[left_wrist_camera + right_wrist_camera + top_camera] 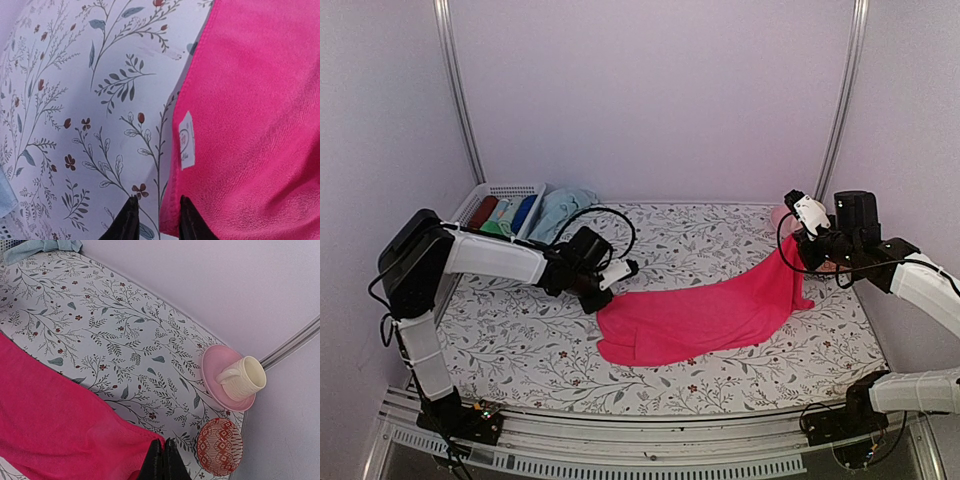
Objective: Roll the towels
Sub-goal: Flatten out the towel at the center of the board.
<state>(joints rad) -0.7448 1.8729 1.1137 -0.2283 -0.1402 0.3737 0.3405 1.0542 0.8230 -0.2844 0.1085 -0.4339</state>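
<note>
One blue towel [560,212]; one pink towel [700,315] in shut right jaws, left jaws ajar astride it.

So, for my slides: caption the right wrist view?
Right gripper shut on a corner of the pink towel, cream cup on a pink saucer nearby.

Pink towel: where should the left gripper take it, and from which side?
Grip the pink towel at its hem by the label, where it lies flat. Come from the table side: that edge lies inside the left gripper, while the right gripper holds the opposite corner raised.
</note>
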